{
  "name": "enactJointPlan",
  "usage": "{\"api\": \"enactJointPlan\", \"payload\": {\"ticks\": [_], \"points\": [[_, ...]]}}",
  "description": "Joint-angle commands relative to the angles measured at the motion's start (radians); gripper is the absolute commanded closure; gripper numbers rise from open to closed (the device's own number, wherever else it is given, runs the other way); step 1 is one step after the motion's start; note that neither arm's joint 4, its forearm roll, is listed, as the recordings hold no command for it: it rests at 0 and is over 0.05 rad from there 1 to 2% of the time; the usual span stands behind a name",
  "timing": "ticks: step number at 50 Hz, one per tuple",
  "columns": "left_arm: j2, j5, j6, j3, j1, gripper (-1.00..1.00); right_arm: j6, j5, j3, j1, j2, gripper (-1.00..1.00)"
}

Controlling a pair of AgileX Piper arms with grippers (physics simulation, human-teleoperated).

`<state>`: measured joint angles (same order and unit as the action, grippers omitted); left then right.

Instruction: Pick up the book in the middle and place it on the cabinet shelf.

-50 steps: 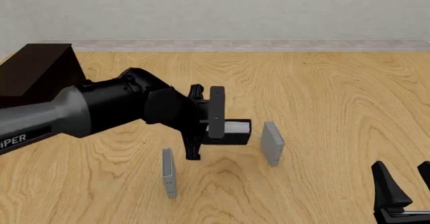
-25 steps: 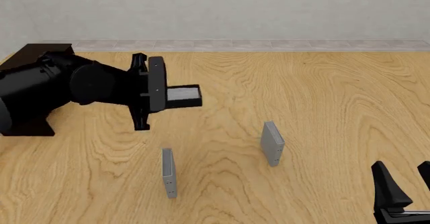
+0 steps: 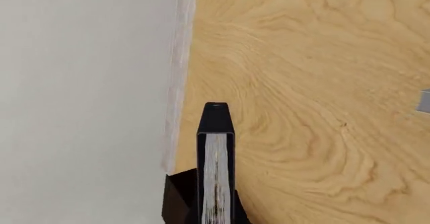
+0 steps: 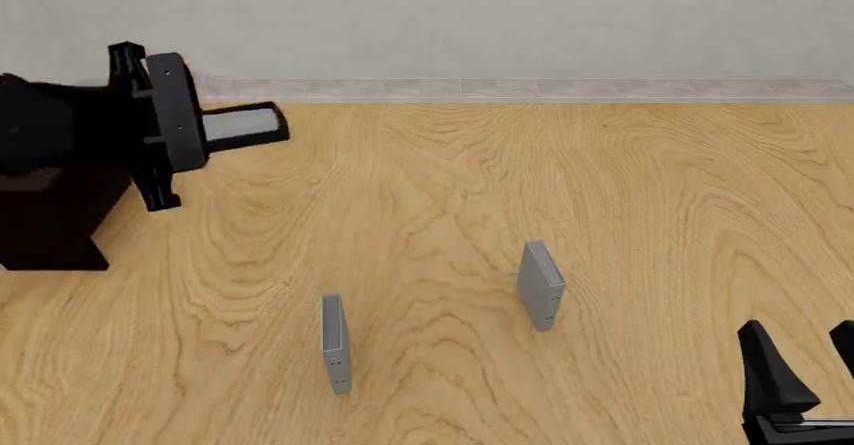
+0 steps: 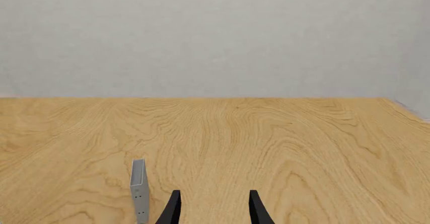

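The wooden bench (image 4: 561,185) is filling most of the front view, running back to a pale tiled strip at the foot of a grey wall (image 4: 534,15).

At the left edge of the front view, the very dark brown cabinet (image 4: 54,220) is being partly covered by the black left arm. In the left wrist view only a dark corner of it (image 3: 176,199) is being shown, at the bottom of the frame.

The left claw (image 4: 167,130) is being held in the upper left of the front view, by the cabinet's far end, and it is clamped on the black hardcover book (image 4: 240,125). The book is being carried clear of the bench, with its white page edge facing the camera and its free end pointing toward the frame's centre. In the left wrist view the page edge (image 3: 216,178) is seen end-on between the black covers.

The right claw (image 4: 798,380) is sitting at the lower right corner of the front view, with its fingers parted and nothing between them.

Two thin grey books are standing upright on the bench, well apart: one (image 4: 541,285) right of centre, one (image 4: 335,345) lower and left of centre.
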<state>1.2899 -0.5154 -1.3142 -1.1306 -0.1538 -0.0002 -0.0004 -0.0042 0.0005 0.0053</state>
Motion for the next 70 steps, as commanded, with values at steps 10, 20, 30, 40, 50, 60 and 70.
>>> {"api": "enactJointPlan", "payload": {"ticks": [10, 20, 30, 40, 50, 60, 70], "points": [[-0.034, 0.101, -0.194, -0.068, 0.268, 1.00, 0.001, 0.007, -0.003, 0.000, -0.002, -1.00], [0.082, 0.127, -0.190, -0.192, 0.380, 1.00, -0.002, 0.003, -0.002, 0.000, -0.003, -1.00], [0.170, 0.228, -0.203, -0.192, 0.467, 1.00, -0.001, 0.004, -0.002, 0.000, -0.003, -1.00], [0.271, 0.229, -0.171, -0.258, 0.519, 1.00, -0.001, 0.008, -0.006, 0.000, -0.003, -1.00], [0.354, 0.300, -0.153, -0.265, 0.527, 1.00, -0.001, 0.004, -0.003, 0.000, -0.003, -1.00], [0.423, 0.355, -0.147, -0.253, 0.553, 1.00, -0.001, 0.009, -0.007, 0.000, -0.003, -1.00], [0.470, 0.375, -0.116, -0.266, 0.578, 1.00, -0.001, 0.002, -0.002, 0.000, -0.002, -1.00]]}}
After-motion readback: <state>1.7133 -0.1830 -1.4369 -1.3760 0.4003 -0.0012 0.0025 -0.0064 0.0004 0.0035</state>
